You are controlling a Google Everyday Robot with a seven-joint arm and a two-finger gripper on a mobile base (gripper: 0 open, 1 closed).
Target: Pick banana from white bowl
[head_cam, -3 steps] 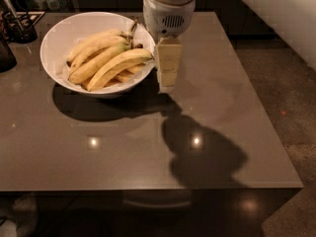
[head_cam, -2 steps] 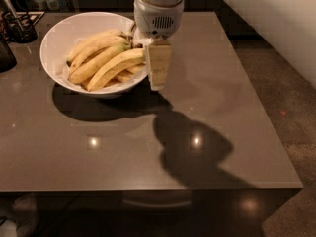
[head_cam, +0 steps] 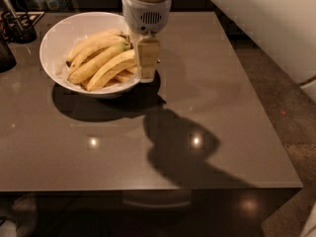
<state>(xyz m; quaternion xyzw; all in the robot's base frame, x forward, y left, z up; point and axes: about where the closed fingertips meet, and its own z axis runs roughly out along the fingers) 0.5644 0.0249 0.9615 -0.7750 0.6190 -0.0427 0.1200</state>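
Observation:
The white bowl (head_cam: 59, 38) sits at the table's back left and holds several yellow bananas. The longest banana (head_cam: 109, 69) lies curved along the front of the pile, its right end hidden behind the gripper. My gripper (head_cam: 147, 63) hangs from the white wrist above the bowl's right rim, its pale fingers pointing down over the bananas' right ends. It holds nothing that I can see.
The grey-brown table (head_cam: 197, 83) stretches to the right and front of the bowl. A dark holder with utensils (head_cam: 19, 26) stands at the back left corner. My white arm is at the right, close to the camera.
The gripper has moved left, from beside the bowl's right edge to over its right rim and the banana ends.

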